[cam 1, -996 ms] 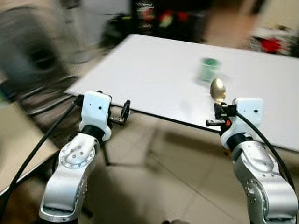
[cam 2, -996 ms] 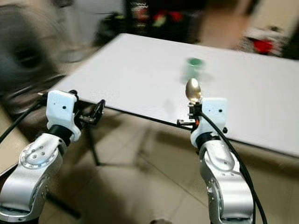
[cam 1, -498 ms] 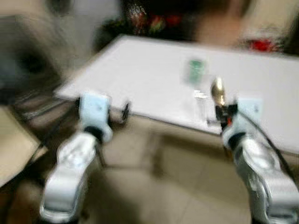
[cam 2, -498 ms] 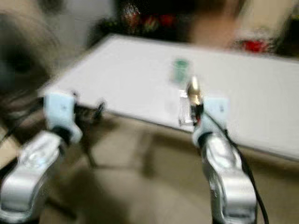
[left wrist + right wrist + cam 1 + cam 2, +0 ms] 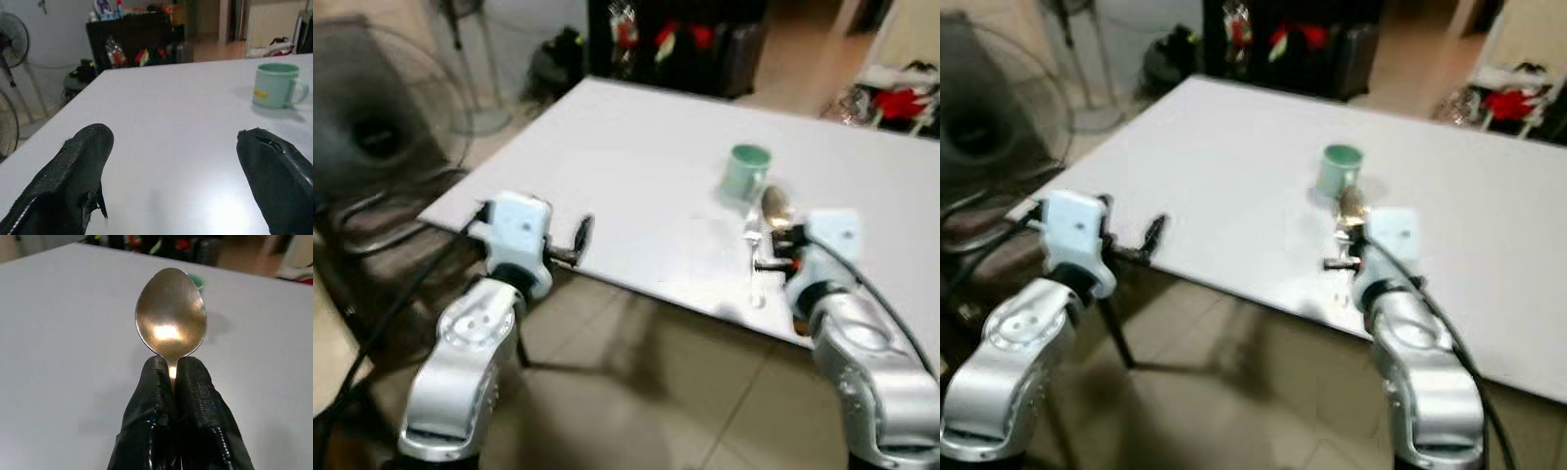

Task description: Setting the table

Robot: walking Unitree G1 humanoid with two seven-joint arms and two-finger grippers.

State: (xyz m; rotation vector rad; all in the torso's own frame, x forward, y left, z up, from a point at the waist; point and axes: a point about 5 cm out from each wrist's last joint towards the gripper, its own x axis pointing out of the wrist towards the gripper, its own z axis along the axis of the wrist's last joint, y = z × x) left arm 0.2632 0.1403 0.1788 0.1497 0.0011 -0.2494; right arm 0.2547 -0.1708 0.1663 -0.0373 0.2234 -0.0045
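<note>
Right end effector [image 5: 172,377] pinches spoon [image 5: 170,313] handle, bowl sticking out beyond fingertips; left end effector [image 5: 176,161] spread.

Spoon handle: hidden between my right gripper's [image 5: 172,382] pinched fingers; the spoon [image 5: 170,313] bares its bowl alone.
Mug: the mug [image 5: 195,281] is in plain view beyond that bowl.
Table far side: the table [image 5: 636,166] is cut off beyond my right gripper.
Background shelf items: blurred.

Both silver arms reach forward at chest height: the left gripper [image 5: 178,171] holds its black fingers spread wide, while the right gripper [image 5: 172,372] pinches a spoon [image 5: 170,313] upright.
</note>
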